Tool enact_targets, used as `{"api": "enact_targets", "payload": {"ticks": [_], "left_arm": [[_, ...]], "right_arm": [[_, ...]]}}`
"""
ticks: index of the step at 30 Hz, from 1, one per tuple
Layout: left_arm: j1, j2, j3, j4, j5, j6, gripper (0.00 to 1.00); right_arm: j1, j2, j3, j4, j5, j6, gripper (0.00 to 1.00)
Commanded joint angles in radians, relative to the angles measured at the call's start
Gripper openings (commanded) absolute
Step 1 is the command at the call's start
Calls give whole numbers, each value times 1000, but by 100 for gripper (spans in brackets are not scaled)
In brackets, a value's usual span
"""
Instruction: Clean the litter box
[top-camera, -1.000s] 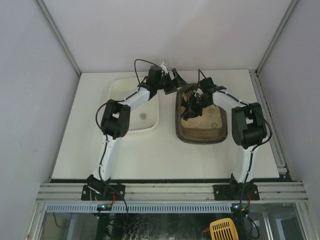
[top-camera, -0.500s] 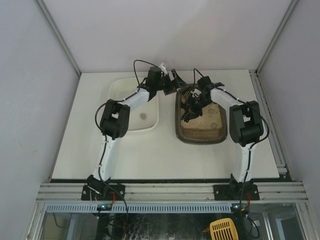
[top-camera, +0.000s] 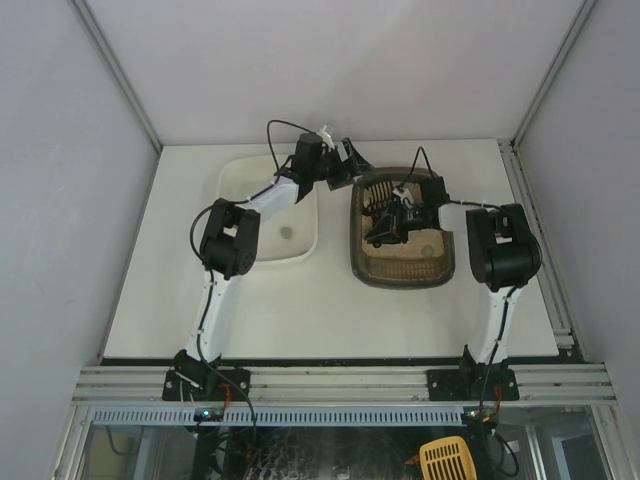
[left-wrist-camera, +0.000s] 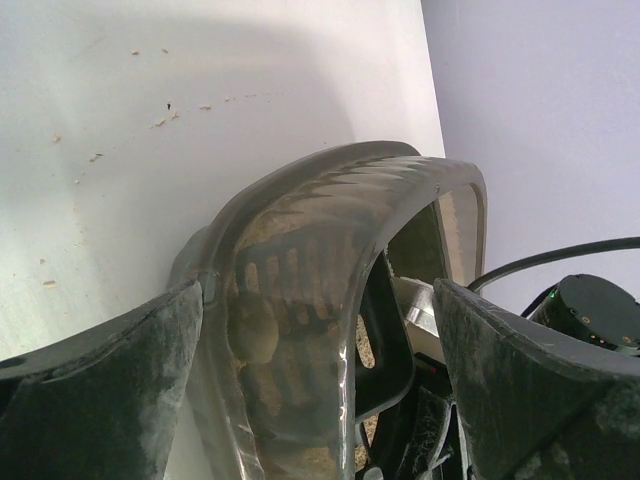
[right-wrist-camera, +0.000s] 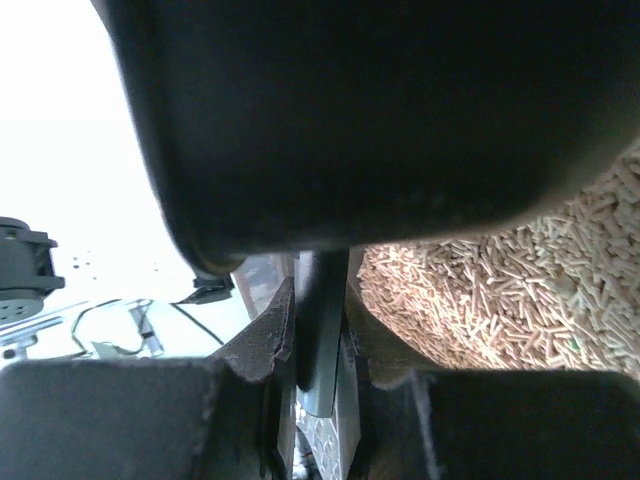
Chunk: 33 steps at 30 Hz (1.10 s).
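Our right tool (right-wrist-camera: 320, 345) clenches scoop handle (right-wrist-camera: 322, 300), digging litter (right-wrist-camera: 500, 290); left tool (left-wrist-camera: 318, 300), released, straddles litter box (left-wrist-camera: 300, 200) far corner, likely bracing.

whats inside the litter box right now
beige pellet litter, a slotted scoop at the far end, and the right gripper; whatever lies under them is covered
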Motion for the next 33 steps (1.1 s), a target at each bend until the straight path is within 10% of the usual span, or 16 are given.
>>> {"api": "enact_targets", "payload": {"ticks": [1, 23, 29, 33], "left_arm": [[-39, -64, -25, -3, 94, -54, 100], [-35, -107, -58, -40, 82, -6, 100], [-34, -171, -49, -200, 7, 45, 100], [-27, -305, -99, -298, -99, 191, 100]], "right_arm": [[10, 15, -41, 406, -175, 190, 0], [-70, -317, -205, -13, 14, -9, 0], [-86, -421, -346, 30, 38, 11, 0], [-107, -553, -547, 350, -32, 139, 0]]}}
